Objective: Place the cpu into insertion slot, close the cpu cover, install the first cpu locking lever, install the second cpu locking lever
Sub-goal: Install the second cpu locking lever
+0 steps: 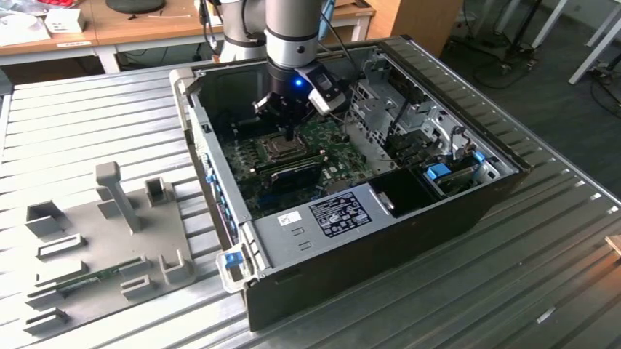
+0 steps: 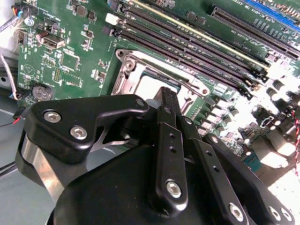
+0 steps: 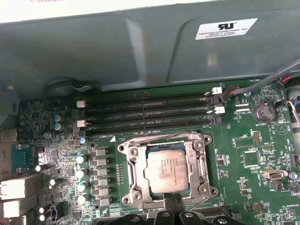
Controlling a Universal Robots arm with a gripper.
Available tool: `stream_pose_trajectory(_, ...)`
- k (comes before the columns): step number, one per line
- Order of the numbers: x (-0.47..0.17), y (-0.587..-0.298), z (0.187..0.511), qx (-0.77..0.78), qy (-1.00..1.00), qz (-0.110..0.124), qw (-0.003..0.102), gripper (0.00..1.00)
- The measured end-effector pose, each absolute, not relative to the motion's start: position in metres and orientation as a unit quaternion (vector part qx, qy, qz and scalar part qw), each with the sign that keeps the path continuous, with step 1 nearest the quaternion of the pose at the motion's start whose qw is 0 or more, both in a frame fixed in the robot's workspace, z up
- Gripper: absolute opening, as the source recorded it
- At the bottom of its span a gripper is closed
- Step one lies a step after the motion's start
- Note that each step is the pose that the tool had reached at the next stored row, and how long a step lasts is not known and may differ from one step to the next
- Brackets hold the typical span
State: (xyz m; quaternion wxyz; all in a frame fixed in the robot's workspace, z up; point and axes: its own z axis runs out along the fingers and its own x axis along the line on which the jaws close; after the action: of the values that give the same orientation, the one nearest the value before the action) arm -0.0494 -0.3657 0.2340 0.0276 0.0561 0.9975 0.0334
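From the exterior view, the gripper (image 1: 282, 132) is down inside the open computer case (image 1: 408, 218), hanging right over the insertion slot (image 1: 283, 149) on the green circuit board (image 1: 330, 171). In the second wrist view the black fingers (image 2: 168, 140) look pressed together with nothing between them, tips right at the near edge of the socket, where a sliver of the cpu (image 2: 154, 86) peeks out. In the first wrist view it's clearest: the cpu (image 3: 166, 169) is already seated in the insertion slot (image 3: 127, 185), pale silvery face up, sitting square and flat, with the cpu cover (image 3: 201, 161) lying down around it like a frame. So I'd say placing's done and the cover looks closed, and we're on the locking levers. That'll take a careful push with the closed tips, staying clear of the memory slots (image 3: 150, 112) nearby.
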Motion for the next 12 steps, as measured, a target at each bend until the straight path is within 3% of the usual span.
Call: stream_pose_trajectory(12, -0.0494, -0.3657, 0.2373, 0.056, 0.997, 0.034, 0.028, 0.1)
